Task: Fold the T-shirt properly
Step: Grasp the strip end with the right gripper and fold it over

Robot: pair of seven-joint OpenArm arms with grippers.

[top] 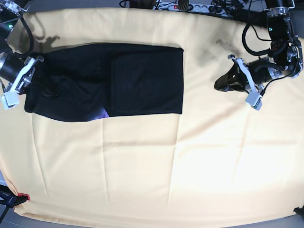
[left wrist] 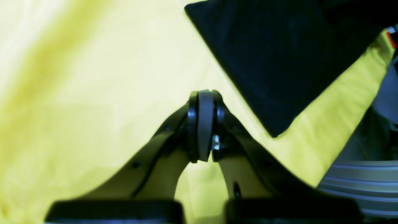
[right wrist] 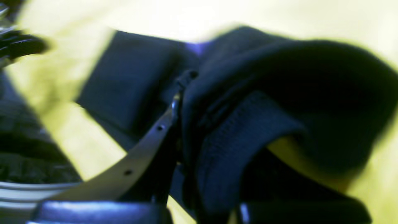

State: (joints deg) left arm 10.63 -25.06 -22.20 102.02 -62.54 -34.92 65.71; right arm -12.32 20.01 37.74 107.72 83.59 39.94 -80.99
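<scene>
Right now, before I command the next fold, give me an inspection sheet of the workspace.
Surface: pale yellow cloth covers the table, lightly creased.
Job's things: black T-shirt lies partly folded into a long band.
Clutter: nothing seen.
Grippers: right gripper has its jaws shut on the T-shirt's end; left gripper is shut, empty, apart from the shirt.
Cables: black cables loop by the left arm.
Surroundings: power strip beyond the far edge.

Table covered by pale yellow cloth (top: 142,166), cloth lightly creased, black T-shirt (top: 142,78) lying partly on cloth near far edge, one end lifted by right gripper, partly folded, small purple patch at its near edge
</scene>
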